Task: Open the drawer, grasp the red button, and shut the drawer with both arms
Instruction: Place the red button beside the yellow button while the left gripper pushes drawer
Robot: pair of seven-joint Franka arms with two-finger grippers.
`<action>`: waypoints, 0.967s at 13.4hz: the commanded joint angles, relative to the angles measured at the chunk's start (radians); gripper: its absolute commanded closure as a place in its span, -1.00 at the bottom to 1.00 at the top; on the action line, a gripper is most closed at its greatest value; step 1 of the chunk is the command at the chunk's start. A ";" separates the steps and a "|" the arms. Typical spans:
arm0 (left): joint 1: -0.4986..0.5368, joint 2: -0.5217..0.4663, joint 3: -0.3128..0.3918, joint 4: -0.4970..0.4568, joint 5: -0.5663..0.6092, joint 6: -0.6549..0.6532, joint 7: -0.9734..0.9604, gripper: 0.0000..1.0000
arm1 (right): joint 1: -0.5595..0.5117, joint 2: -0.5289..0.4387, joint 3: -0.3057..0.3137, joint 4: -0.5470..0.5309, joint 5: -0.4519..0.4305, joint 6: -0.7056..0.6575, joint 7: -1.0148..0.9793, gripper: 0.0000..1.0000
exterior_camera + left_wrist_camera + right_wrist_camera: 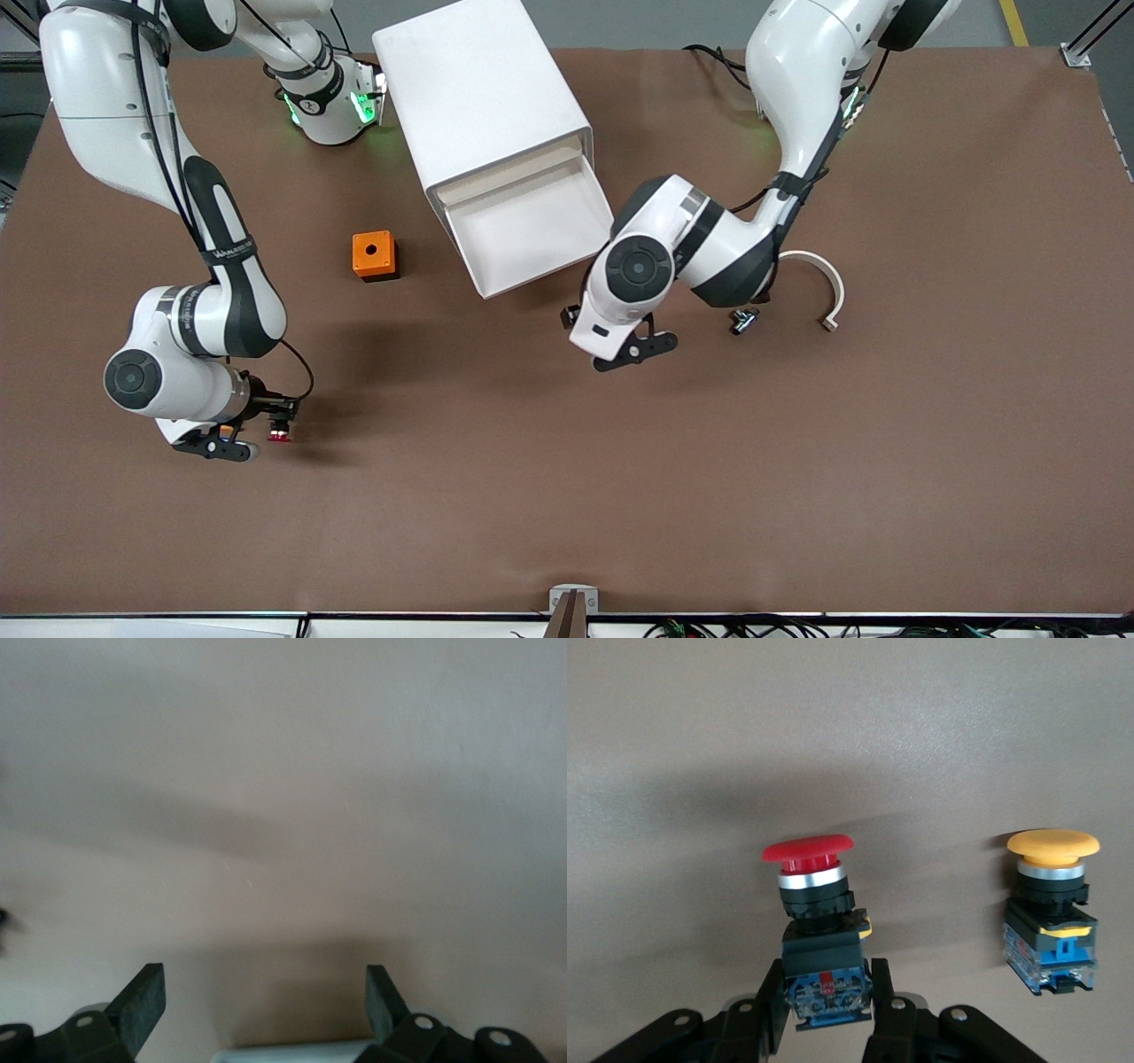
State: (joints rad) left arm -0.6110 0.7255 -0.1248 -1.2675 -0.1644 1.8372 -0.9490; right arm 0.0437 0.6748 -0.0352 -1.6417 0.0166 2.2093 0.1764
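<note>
The red button (819, 930) sits pinched in the right gripper (824, 1010) over bare table at the right arm's end, an orange-capped button (1052, 912) just beside it. The drawer (530, 229) stands pulled out of the cabinet (478, 89). The left gripper (266, 1001) hangs spread and empty near the drawer's front, with an orange box (374, 255) and a white curved piece (824, 283) off to either side.

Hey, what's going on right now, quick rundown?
Right gripper shut on red button, orange-capped button beside it. Left gripper open, empty, over table near drawer. Drawer open, nothing blocking.
</note>
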 commanded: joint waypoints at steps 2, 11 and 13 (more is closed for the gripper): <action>-0.047 0.017 0.004 -0.021 -0.050 0.025 -0.004 -0.99 | -0.016 0.008 0.015 -0.006 0.011 0.010 -0.015 -0.01; -0.159 0.012 0.004 -0.099 -0.135 0.040 -0.076 -0.99 | -0.107 -0.171 0.051 0.051 0.088 -0.118 -0.031 -1.00; -0.185 0.005 0.002 -0.124 -0.135 0.037 -0.082 -0.99 | -0.114 -0.225 0.049 0.071 0.092 -0.154 -0.081 -1.00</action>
State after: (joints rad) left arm -0.7742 0.7542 -0.1286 -1.3483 -0.2821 1.8643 -1.0223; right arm -0.0489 0.5179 -0.0090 -1.5606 0.0942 2.0941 0.1398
